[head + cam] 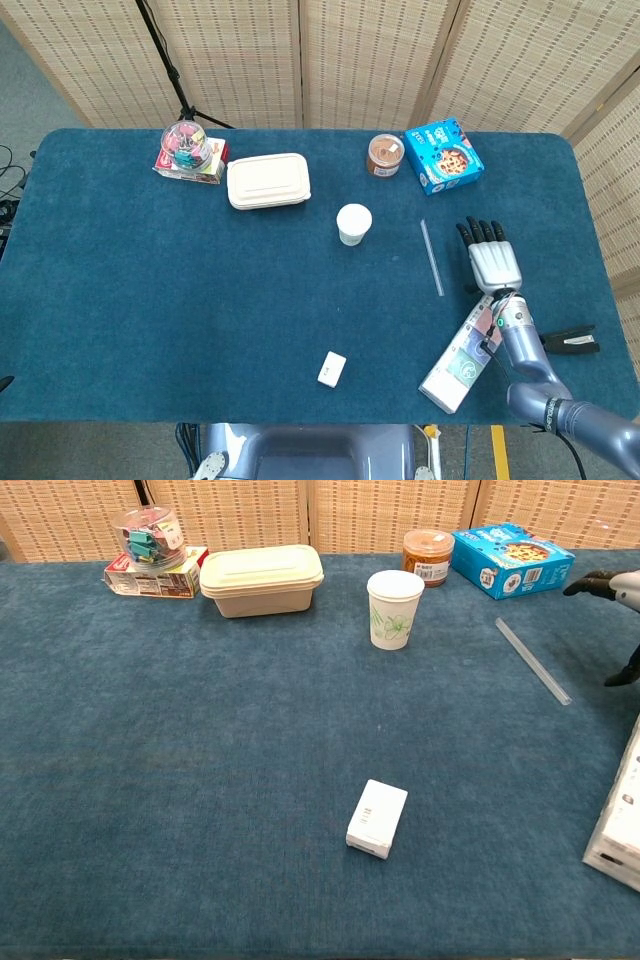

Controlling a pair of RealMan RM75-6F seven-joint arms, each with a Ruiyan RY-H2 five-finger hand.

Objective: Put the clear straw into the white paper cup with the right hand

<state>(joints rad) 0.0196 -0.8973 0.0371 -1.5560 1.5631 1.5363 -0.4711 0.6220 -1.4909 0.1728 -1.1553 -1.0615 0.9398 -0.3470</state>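
The clear straw (pixel 432 257) (pixel 532 660) lies flat on the blue cloth, to the right of the white paper cup (pixel 353 223) (pixel 394 608), which stands upright with a green leaf print. My right hand (pixel 490 256) (pixel 612 588) hovers just right of the straw, fingers stretched out and apart, holding nothing. In the chest view only its dark fingers and part of its silver-white body show at the right edge. Of my left hand only a dark fingertip is seen, at the left edge of the head view.
A long flat multi-coloured box (pixel 468 350) (pixel 620 820) lies under my right forearm. A blue box (pixel 443 156), a brown-lidded jar (pixel 384 154), a cream lunch box (pixel 267 180) and a clip jar on a carton (pixel 190 150) line the far side. A small white box (pixel 332 368) lies near the front.
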